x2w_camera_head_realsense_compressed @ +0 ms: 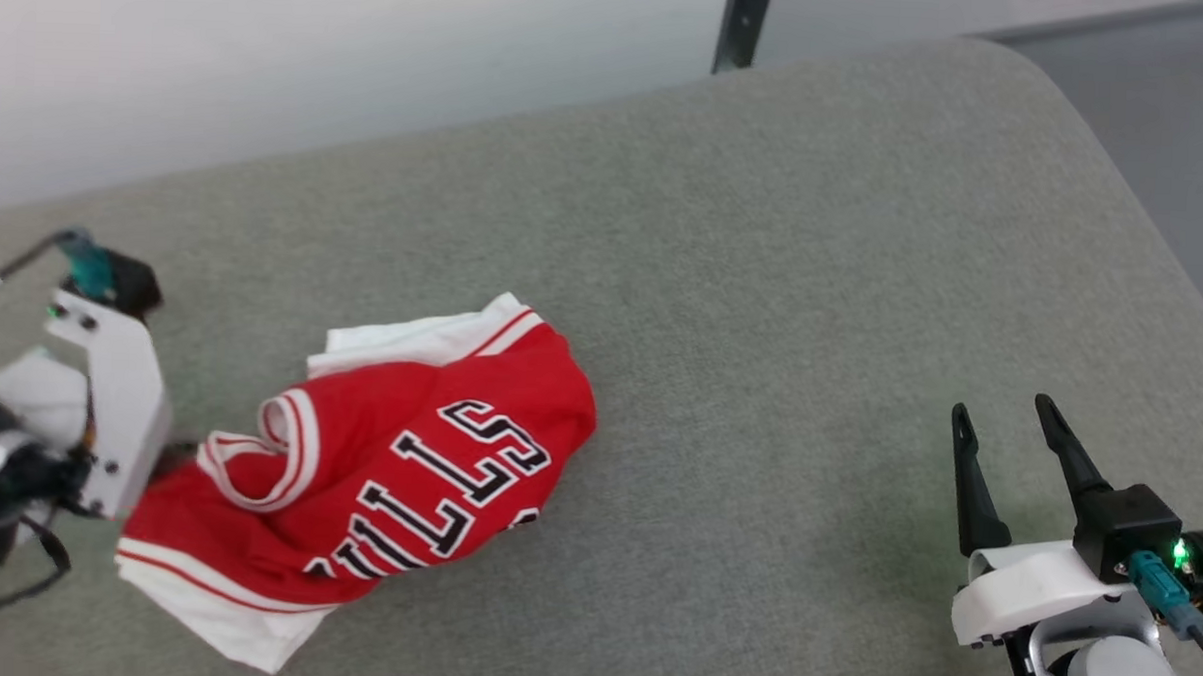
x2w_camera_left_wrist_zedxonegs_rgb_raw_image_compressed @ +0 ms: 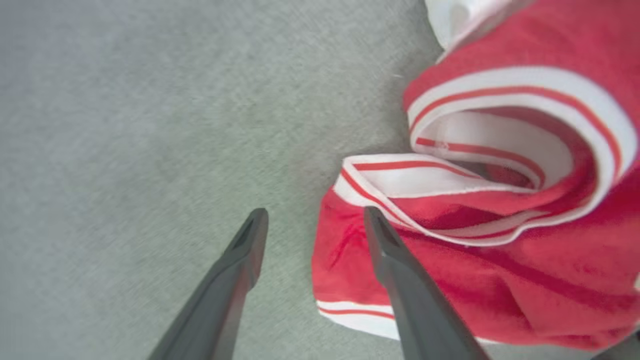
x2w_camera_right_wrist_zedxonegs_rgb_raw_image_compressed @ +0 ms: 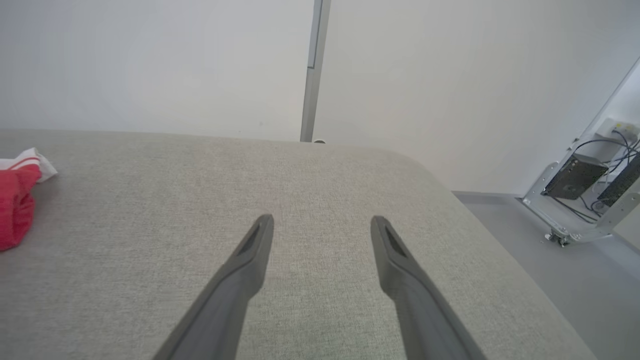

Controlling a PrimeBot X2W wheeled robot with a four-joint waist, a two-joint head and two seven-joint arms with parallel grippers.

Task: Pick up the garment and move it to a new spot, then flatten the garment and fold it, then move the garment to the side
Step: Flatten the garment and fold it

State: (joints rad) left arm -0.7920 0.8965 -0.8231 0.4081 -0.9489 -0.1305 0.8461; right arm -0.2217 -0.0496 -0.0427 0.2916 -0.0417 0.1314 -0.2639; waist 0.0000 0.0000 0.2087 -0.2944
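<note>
Garment [x2w_camera_head_realsense_compressed: 398, 441], a small red jersey shirt with white short sleeves, striped white-and-red neck trim [x2w_camera_left_wrist_zedxonegs_rgb_raw_image_compressed: 525, 77] and black white-outlined lettering, is found crumpled in a heap on the left part of the grey-green fabric-covered surface [x2w_camera_head_realsense_compressed: 813, 285]. At the far left, the left gripper [x2w_camera_left_wrist_zedxonegs_rgb_raw_image_compressed: 315, 215] is held with its two dark fingers spread wide and nothing clamped between them. In the left wrist view one finger is seen over the red cloth just beside the neck trim, though contact cannot be told. The heap's long axis is judged to run from near-left to far-right in the head view. Its neck end is turned toward the left gripper, by far the nearer one, so a flattening grasp is best begun from that side. Well apart at the right, the right gripper [x2w_camera_head_realsense_compressed: 1001, 410] is seen spread wide and empty above bare fabric.
</note>
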